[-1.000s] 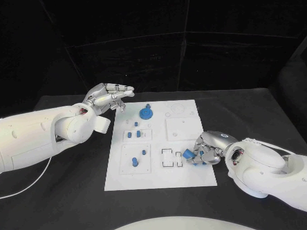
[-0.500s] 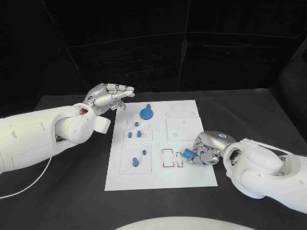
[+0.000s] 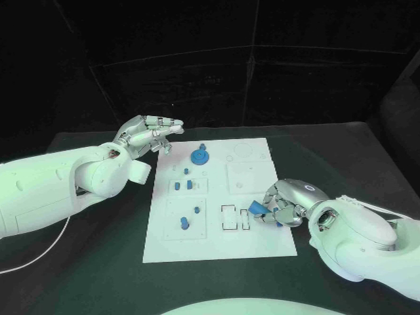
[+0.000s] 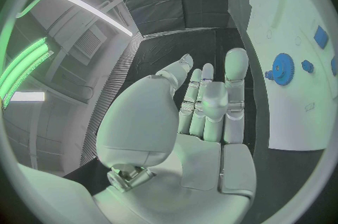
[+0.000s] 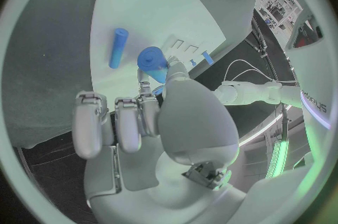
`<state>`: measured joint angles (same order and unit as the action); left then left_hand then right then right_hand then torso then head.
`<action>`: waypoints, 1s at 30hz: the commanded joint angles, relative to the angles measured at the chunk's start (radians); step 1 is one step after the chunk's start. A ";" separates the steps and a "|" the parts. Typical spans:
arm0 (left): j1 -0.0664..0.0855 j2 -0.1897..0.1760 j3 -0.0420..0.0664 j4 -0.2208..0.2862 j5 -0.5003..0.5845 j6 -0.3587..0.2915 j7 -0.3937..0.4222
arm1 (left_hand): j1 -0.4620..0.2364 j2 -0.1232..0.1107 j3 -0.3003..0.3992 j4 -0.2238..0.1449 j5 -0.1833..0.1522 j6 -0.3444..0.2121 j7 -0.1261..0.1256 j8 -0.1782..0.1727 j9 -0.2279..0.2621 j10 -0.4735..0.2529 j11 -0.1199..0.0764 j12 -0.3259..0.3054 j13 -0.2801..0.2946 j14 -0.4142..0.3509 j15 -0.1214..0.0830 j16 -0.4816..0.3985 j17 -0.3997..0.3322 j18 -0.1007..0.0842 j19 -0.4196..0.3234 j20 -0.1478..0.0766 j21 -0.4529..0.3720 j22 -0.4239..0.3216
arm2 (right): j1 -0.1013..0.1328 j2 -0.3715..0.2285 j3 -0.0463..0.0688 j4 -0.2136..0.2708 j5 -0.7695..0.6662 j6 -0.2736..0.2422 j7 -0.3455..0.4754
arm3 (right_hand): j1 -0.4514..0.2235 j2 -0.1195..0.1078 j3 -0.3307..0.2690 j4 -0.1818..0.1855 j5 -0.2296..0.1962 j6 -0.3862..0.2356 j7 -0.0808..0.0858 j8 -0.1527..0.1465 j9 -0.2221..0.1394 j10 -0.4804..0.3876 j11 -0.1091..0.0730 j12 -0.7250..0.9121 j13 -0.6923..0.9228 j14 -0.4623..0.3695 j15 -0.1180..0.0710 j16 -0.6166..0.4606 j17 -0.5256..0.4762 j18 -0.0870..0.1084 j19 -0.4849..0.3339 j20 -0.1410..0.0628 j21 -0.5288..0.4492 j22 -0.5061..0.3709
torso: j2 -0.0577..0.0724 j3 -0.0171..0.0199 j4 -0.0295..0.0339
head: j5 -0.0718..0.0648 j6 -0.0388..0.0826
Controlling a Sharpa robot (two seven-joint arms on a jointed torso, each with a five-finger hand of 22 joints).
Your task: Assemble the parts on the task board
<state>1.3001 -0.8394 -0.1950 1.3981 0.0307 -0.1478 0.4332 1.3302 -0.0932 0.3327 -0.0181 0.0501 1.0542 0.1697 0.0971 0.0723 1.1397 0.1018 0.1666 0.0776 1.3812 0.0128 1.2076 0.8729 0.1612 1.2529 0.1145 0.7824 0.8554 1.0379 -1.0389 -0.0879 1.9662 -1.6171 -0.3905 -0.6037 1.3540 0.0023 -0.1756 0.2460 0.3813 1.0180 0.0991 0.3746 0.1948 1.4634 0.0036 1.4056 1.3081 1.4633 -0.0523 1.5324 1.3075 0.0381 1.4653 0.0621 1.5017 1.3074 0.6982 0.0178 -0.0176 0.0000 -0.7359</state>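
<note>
Matt white task board point(image 3: 252, 243), glossy arms point(image 3: 40, 190)

My test lab: black curtains point(image 3: 220, 72) wall in my black table point(image 3: 352, 157), strip lights point(image 4: 92, 10) overhead.

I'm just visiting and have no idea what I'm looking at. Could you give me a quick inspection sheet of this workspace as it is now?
Surface: black table with a white task board in the middle.
Job's things: a blue gear stands at the board's far end; small blue parts sit in its recesses; a loose blue cylinder lies on the board by the right hand.
Clutter: nothing seen.
Hands: left hand hangs beside the board's far left corner, holding nothing, fingers apart; right hand grips a blue part over the board's near right area.
Cables: a white cable trails from the left arm across the table.
Surroundings: black curtains.
</note>
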 commanded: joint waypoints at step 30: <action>0.001 0.012 0.001 0.003 0.002 0.016 -0.003 | 0.001 0.008 -0.011 0.002 0.001 -0.009 0.004 0.006 -0.001 -0.009 -0.001 0.004 0.001 -0.006 0.002 0.002 -0.003 0.006 0.000 0.000 -0.007 -0.003 | 0.003 0.147 0.001 -0.049 0.192 -0.019 0.014 | -0.054 0.030 -0.051 0.040 -0.009 0.058 -0.035 0.004 0.035 0.017 -0.013 0.003 0.092 0.088 -0.016 0.001 0.171 -0.015 0.037 -0.013 0.013 0.184 | 0.001 -0.0017 -0.0003 | 0.015 -0.009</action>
<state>1.3001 -0.8286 -0.1951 1.3987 0.0308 -0.1433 0.4279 1.3302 -0.0932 0.3270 -0.0181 0.0501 1.0505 0.1732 0.0971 0.0724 1.1397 0.1018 0.1666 0.0776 1.3812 0.0128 1.2076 0.8718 0.1613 1.2529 0.1145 0.7784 0.8531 1.0387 -0.8949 -0.0873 1.9187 -1.4389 -0.4278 -0.5743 1.3049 0.0267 -0.2201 0.2852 0.3688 1.0350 0.0953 0.3741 0.2272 1.4668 -0.0001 1.4057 1.3093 1.4668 -0.0629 1.5323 1.3073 0.0382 1.4655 0.0553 1.5096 1.3074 0.6996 0.0162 -0.0162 0.0154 -0.7443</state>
